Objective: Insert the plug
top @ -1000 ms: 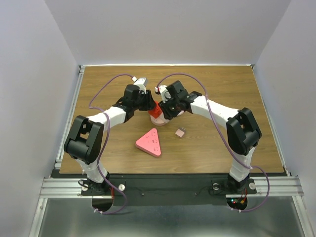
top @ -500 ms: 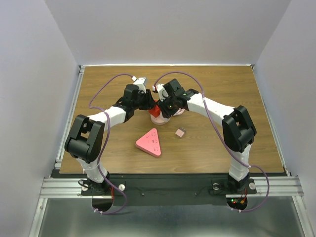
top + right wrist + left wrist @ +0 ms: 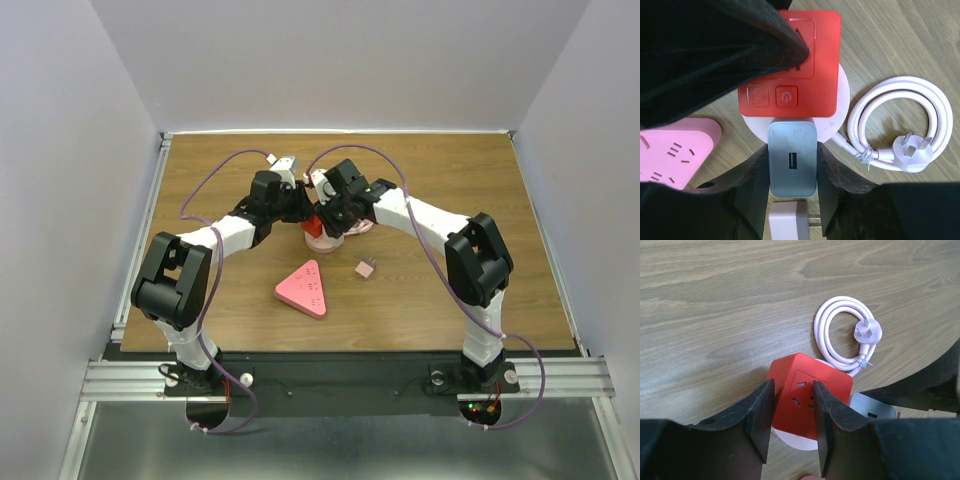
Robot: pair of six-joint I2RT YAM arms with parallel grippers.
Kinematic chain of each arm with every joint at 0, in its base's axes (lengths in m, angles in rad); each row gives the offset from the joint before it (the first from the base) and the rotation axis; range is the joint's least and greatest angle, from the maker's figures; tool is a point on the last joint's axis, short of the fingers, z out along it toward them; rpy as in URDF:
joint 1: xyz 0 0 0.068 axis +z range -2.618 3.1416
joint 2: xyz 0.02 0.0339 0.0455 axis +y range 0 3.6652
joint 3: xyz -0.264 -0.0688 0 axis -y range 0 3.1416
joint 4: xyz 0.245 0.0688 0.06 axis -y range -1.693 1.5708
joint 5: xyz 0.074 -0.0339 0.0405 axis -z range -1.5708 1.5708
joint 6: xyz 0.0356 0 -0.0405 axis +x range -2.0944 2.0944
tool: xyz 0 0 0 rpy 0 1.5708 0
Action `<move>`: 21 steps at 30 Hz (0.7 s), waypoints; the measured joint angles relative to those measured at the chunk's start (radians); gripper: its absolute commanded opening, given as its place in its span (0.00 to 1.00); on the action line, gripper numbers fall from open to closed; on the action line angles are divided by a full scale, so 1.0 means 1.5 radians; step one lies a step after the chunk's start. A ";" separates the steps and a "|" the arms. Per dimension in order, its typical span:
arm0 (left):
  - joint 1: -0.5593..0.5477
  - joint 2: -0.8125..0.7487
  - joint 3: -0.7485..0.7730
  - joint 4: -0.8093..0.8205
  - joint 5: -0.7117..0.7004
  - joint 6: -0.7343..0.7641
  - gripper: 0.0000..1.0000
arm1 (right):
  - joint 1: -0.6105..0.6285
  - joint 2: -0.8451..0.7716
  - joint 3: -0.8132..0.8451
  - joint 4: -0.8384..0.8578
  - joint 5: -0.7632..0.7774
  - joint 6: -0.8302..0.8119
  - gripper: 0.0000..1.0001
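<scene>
So the plug here looks to us like the grey adapter (image 3: 792,150). The right gripper (image 3: 792,162) has it clamped between both fingers, USB port facing the wrist camera. We're guessing the prongs point away from the camera, but we can't actually see them.

The thing it all turns on is that the red cube socket (image 3: 812,75) sits straight ahead of those fingertips, just beyond the adapter's far end, on its white round base (image 3: 840,87). The adapter's long axis runs along the fingers and points right at the cube, and its far end overlaps the rim of the base. So the right arm is obviously the one to do the inserting. We reckon it has to bring the prongs round onto a socket face, not just push forward.

One catch is that the left gripper (image 3: 791,387) is over the cube from the other side, fingers a little apart with socket holes showing in the gap. We can't tell if they touch the cube. From the right wrist it hides the cube's far-left corner, so room there looks tight.

The pink triangular strip (image 3: 303,289) and small pink plug (image 3: 366,268) lie nearer the bases, apart from all this.
</scene>
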 measured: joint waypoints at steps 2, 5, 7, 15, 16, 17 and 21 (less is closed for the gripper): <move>0.000 0.000 0.000 0.000 0.000 0.000 0.45 | 0.004 0.007 0.009 -0.002 0.005 0.000 0.00; 0.000 0.001 0.000 0.001 0.000 0.000 0.44 | 0.007 0.013 0.018 -0.007 0.010 0.000 0.00; 0.000 0.001 0.000 0.001 0.000 0.000 0.44 | 0.010 0.017 0.023 -0.013 0.011 0.000 0.00; 0.001 0.001 0.000 0.001 0.002 0.000 0.43 | 0.011 0.005 -0.005 0.014 0.013 0.008 0.00; 0.001 0.001 0.000 0.001 0.002 0.000 0.43 | 0.011 0.003 -0.012 0.022 0.013 0.011 0.00; 0.001 0.001 0.000 0.001 0.003 0.000 0.43 | 0.011 -0.001 -0.020 0.031 0.013 0.013 0.00; 0.001 0.001 0.000 0.001 0.003 0.000 0.43 | 0.011 -0.009 -0.047 0.058 0.017 0.020 0.01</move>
